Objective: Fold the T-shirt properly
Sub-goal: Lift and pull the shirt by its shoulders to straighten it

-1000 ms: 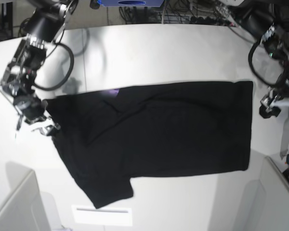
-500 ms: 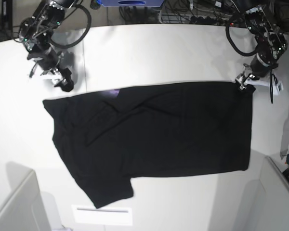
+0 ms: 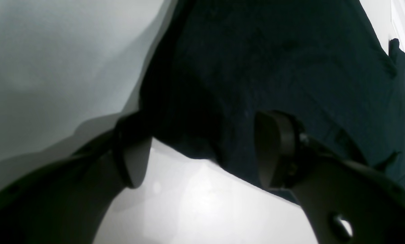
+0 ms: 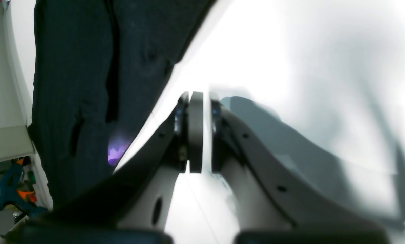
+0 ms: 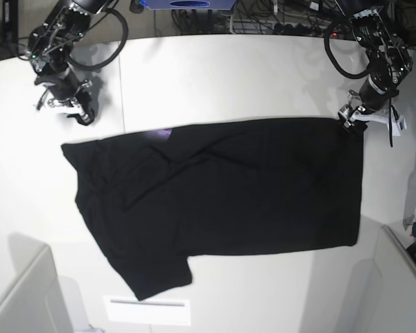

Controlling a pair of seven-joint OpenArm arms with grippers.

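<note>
Base view: the T-shirt point(image 5: 222, 194), black and plain side up, lies spread flat across the middle of the white table point(image 5: 215, 76), its hem toward the view's right and one sleeve pointing to the lower left; a small patch of purple print point(image 5: 163, 132) shows at its upper edge. The left gripper point(image 5: 351, 118) sits at the shirt's upper right corner. Left wrist view: its two dark fingers point(image 3: 278, 149) stand spread apart, straddling the corner of the T-shirt point(image 3: 273, 64), one over cloth and the other over bare table point(image 3: 53, 51); nothing is clamped between them. The right gripper point(image 5: 76, 111) hovers over bare table above the shirt's upper left, apart from the cloth. Right wrist view: its fingers point(image 4: 195, 132) are pressed together on nothing, with the T-shirt point(image 4: 87, 67) off to one side.
</note>
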